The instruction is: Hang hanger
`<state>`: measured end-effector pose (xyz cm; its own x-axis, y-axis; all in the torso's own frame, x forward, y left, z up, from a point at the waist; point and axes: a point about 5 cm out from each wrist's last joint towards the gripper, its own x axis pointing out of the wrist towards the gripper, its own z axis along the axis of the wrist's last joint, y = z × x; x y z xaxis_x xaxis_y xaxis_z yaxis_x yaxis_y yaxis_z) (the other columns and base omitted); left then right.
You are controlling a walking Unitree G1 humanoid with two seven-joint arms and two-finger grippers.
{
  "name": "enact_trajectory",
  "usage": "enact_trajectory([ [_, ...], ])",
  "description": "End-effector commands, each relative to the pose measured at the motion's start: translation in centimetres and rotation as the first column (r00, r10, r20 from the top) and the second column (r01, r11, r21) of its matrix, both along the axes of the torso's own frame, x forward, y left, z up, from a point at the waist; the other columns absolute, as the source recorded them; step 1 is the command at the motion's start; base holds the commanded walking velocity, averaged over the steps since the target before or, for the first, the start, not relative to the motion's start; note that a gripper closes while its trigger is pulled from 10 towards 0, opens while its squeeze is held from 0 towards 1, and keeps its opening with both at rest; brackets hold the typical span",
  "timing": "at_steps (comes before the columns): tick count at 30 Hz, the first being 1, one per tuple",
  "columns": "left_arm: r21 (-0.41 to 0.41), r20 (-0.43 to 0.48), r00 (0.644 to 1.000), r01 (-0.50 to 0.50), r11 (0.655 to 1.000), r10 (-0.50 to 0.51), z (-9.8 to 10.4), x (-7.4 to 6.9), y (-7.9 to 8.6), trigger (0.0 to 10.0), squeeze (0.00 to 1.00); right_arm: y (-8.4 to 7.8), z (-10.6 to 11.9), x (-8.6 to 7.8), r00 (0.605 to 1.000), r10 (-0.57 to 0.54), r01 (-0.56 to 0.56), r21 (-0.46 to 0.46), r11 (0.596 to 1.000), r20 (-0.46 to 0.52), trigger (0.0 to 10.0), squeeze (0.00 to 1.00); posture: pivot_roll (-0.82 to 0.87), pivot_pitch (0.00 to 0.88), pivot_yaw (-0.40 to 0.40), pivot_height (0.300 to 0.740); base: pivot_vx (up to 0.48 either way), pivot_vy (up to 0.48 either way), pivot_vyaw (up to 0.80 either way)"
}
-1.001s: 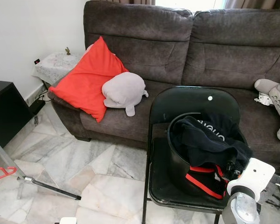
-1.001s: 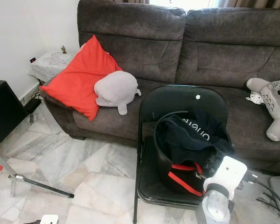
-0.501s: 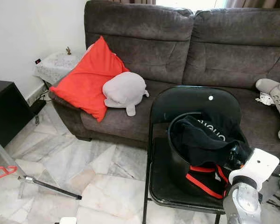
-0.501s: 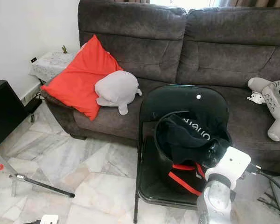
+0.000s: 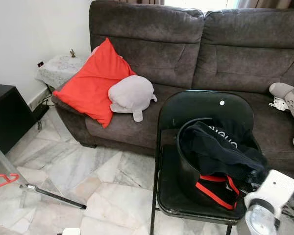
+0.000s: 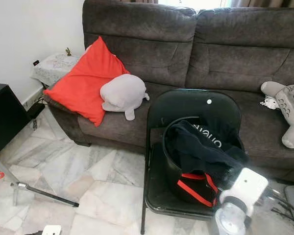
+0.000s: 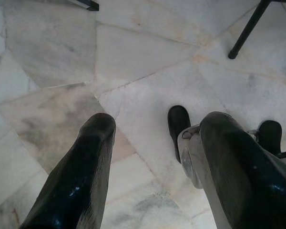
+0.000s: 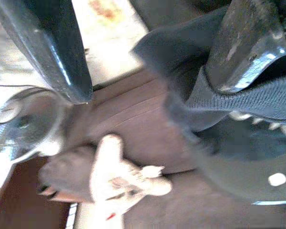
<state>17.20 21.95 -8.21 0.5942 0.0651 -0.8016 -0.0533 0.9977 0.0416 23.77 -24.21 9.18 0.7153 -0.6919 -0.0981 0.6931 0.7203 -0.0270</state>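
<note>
Right arm at a black folding chair [image 5: 196, 110] with a bucket of dark clothes [image 5: 220, 152].
The right wrist view shows the right gripper [image 8: 148, 57] with fingers apart beside dark fabric, maybe touching it. The left gripper [image 7: 155, 157] hangs open over marble floor [image 7: 133, 52]. The red plastic hanger [image 5: 2, 182] lies on the floor far left.

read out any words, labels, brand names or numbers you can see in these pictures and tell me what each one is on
White lettering on the black garment in the black bucket on the black folding chair: it shows upside down, partly folded under, too broken to read with certainty.
Round white sticker on the chair's backrest: blank as far as can be seen.
Nothing else carries readable text.
</note>
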Motion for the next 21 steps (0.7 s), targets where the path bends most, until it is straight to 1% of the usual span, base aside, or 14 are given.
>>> enact_trajectory([
  [1, 0.004, -0.026, 1.000, 0.004, 1.000, -0.004, -0.2, -0.5, 0.3, 10.0, 0.00, -0.6, 0.8, -0.6, 0.998, -0.058, 0.059, -0.029, 0.998, 0.026, 10.0, 0.00, -0.09, 0.054, 0.069, 0.740, 0.000, 0.000, 0.00],
  [5, 0.000, -0.025, 1.000, 0.001, 1.000, -0.001, -0.2, -0.5, 0.3, 10.0, 0.00, -1.0, 2.1, -1.4, 0.993, -0.087, 0.093, -0.077, 0.993, 0.083, 10.0, 0.00, -0.10, 0.055, 0.071, 0.740, 0.000, 0.000, 0.00],
  [8, 0.000, -0.025, 1.000, 0.001, 1.000, -0.001, -0.2, -0.5, 0.3, 10.0, 0.00, -0.9, 1.9, -1.3, 0.995, -0.071, 0.076, -0.076, 0.994, 0.073, 10.0, 0.00, -0.10, 0.053, 0.073, 0.740, 0.000, 0.000, 0.00],
  [11, 0.003, -0.025, 1.000, 0.003, 1.000, -0.003, -0.2, -0.5, 0.3, 10.0, 0.00, -0.7, 1.6, -0.9, 0.997, -0.046, 0.049, -0.051, 0.998, 0.065, 10.0, 0.00, -0.10, 0.052, 0.072, 0.740, 0.000, 0.000, 0.00],
  [13, 0.004, -0.025, 1.000, 0.003, 1.000, -0.003, -0.2, -0.5, 0.3, 10.0, 0.00, -0.1, 1.4, 0.1, 0.999, 0.004, -0.003, -0.024, 1.000, 0.049, 10.0, 0.00, -0.09, 0.052, 0.072, 0.740, 0.000, 0.000, 0.00],
  [14, 0.004, -0.025, 1.000, 0.003, 1.000, -0.003, -0.2, -0.5, 0.3, 10.0, 0.00, -0.1, 1.4, 0.1, 0.999, 0.004, -0.003, -0.024, 1.000, 0.049, 10.0, 0.00, -0.09, 0.052, 0.072, 0.740, 0.000, 0.000, 0.00],
  [15, 0.004, -0.025, 1.000, 0.002, 1.000, -0.002, -0.2, -0.5, 0.3, 10.0, 0.00, 0.1, 1.3, 0.6, 0.999, 0.030, -0.030, -0.016, 0.999, 0.037, 10.0, 0.00, -0.09, 0.052, 0.072, 0.740, 0.000, 0.000, 0.00],
  [16, 0.004, -0.025, 1.000, 0.002, 1.000, -0.002, -0.2, -0.5, 0.4, 10.0, 0.00, 0.2, 1.3, 0.9, 0.999, 0.038, -0.038, -0.012, 0.999, 0.036, 10.0, 0.00, -0.09, 0.051, 0.072, 0.740, 0.000, 0.000, 0.00],
  [18, 0.005, -0.025, 1.000, 0.002, 1.000, -0.002, -0.2, -0.5, 0.4, 10.0, 0.00, 0.3, 1.3, 1.0, 0.999, 0.038, -0.038, -0.011, 0.999, 0.038, 10.0, 0.00, -0.09, 0.051, 0.072, 0.740, 0.000, 0.000, 0.00],
  [19, 0.005, -0.025, 1.000, 0.002, 1.000, -0.002, -0.2, -0.5, 0.4, 10.0, 0.00, 0.3, 1.2, 1.4, 0.998, 0.044, -0.044, -0.004, 0.999, 0.035, 10.0, 0.00, -0.09, 0.053, 0.074, 0.740, 0.000, 0.000, 0.00],
  [21, 0.005, -0.026, 1.000, 0.004, 1.000, -0.004, -0.2, -0.5, 0.4, 10.0, 0.00, 0.3, 1.2, 1.8, 0.998, 0.057, -0.057, -0.002, 0.998, 0.031, 10.0, 0.00, -0.09, 0.053, 0.074, 0.740, 0.000, 0.000, 0.00],
])
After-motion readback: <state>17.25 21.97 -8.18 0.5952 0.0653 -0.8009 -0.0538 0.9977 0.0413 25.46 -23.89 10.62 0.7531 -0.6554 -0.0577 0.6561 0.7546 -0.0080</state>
